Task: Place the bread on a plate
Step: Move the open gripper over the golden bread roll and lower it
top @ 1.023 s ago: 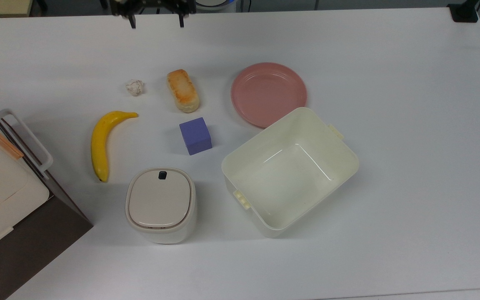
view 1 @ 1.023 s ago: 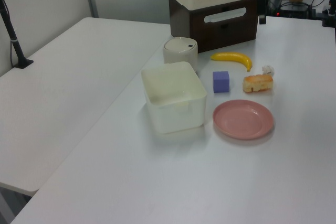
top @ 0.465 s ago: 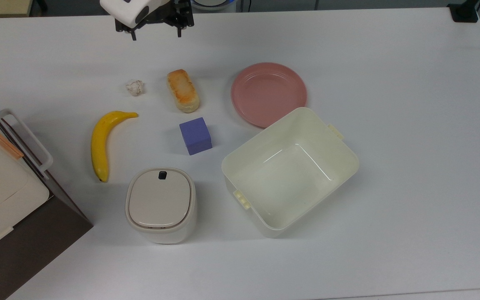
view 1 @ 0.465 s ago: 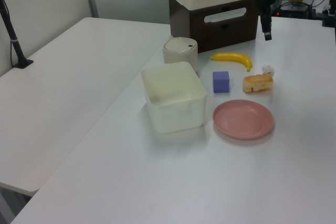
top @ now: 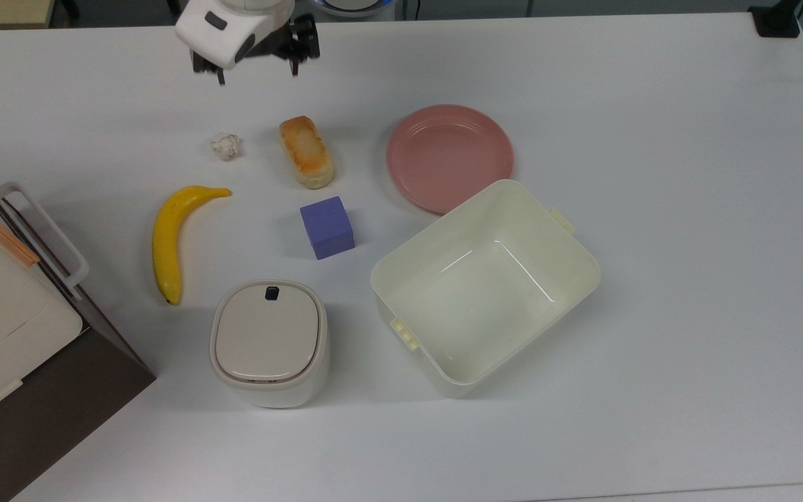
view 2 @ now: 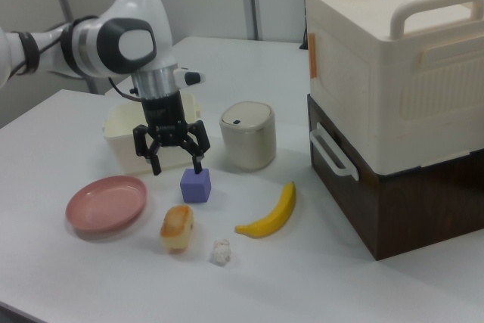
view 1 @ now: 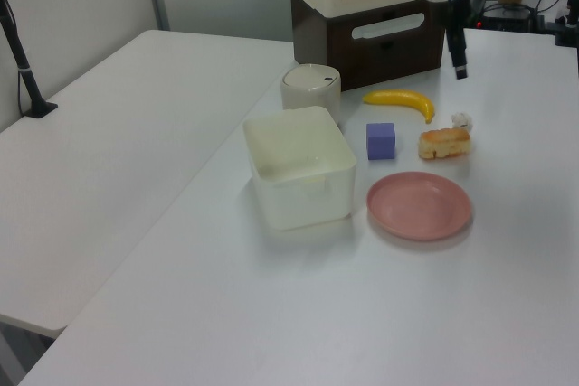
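so far nothing of the task is done. the bread (top: 306, 152) lies flat on the white counter (top: 652, 104), untouched, with its long side pointing roughly toward the claw. in the top view the pink plate (top: 449, 157) sits empty to the bread's right, apart from it, with its lower edge just beside the big cream tub (top: 485, 286). the claw (top: 256, 72) hangs above the counter near the top edge of the top view, well apart from the bread and a little to its left. its fingers are spread wide and hold nothing; the right view shows the claw (view 2: 175, 164) open and pointing down, up in the air. a small white crumpled ball (top: 225, 146) lies just left of the bread in the top view, and a purple cube (top: 327, 227) sits below it, so the bread has close neighbours on two sides. what is left, as i judge it, is the whole job: reach the bread, close on it, lift it, carry it across to the plate and set it down.
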### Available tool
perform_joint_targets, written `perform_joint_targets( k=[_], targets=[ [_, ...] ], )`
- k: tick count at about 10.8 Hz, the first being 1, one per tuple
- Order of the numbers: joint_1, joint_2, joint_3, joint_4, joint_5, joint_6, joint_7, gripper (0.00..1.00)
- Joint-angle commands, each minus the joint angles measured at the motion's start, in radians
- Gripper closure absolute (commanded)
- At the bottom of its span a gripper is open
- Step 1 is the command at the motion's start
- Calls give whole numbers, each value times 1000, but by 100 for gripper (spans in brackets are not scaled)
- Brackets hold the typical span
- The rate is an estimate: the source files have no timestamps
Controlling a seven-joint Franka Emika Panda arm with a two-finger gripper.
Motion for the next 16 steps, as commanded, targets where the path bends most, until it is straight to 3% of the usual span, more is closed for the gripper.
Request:
perform_joint_targets(
  k=[1, 6, 16],
  targets=[
    [7, -28, -2, -128, -19, 189, 37, 0],
    [47, -20, -2, -220, -48, 234, 29, 0],
    [79, 108, -2, -236, -106, 289, 27, 0]
  ],
)
